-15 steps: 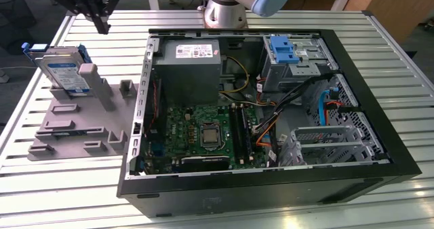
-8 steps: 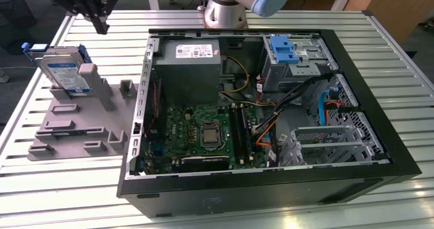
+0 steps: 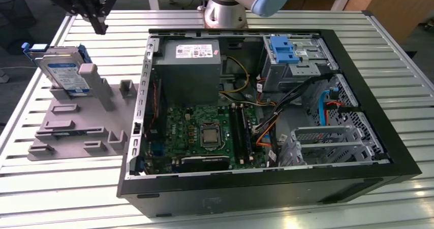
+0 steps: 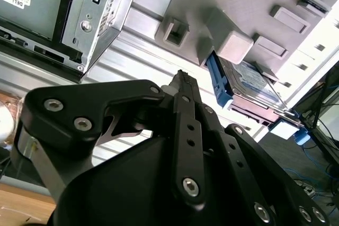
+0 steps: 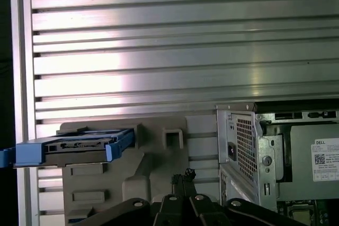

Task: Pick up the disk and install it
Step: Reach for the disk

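The disk is a silver hard drive with a white-and-blue label in a blue carrier frame. It stands on edge in a grey holder at the exterior view's left. My gripper hangs above and slightly behind it, apart from it. Its black fingers are shut together with nothing between them. In the second wrist view the fingertips point toward the disk and the holder. In the first wrist view the disk shows edge-on beyond the gripper.
An open black computer case lies on the slatted metal table. Inside are a grey power supply, a green motherboard, a metal bay with a blue latch and a drive cage. The arm's base stands behind.
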Robot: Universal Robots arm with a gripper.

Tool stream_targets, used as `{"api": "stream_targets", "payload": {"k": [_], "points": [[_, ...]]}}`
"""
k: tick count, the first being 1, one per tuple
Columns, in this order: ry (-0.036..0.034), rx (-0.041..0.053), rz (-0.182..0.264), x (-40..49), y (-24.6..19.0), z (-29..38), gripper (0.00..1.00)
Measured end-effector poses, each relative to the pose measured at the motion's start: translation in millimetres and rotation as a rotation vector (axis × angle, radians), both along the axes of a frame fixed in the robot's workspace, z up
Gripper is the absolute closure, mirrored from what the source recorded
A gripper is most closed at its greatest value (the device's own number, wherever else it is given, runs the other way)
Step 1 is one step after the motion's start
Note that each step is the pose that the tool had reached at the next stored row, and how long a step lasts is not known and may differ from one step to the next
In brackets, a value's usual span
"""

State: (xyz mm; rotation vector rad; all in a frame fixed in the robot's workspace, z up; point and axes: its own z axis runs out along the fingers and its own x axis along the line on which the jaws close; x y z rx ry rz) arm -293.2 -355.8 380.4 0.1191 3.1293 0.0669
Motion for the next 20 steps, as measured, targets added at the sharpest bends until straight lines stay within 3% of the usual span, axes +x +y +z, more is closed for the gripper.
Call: {"api": "stream_targets", "payload": {"k": [20], "points": [[0.0,0.0,0.0,-7.1,0.0,-1.2,0.89]]}}
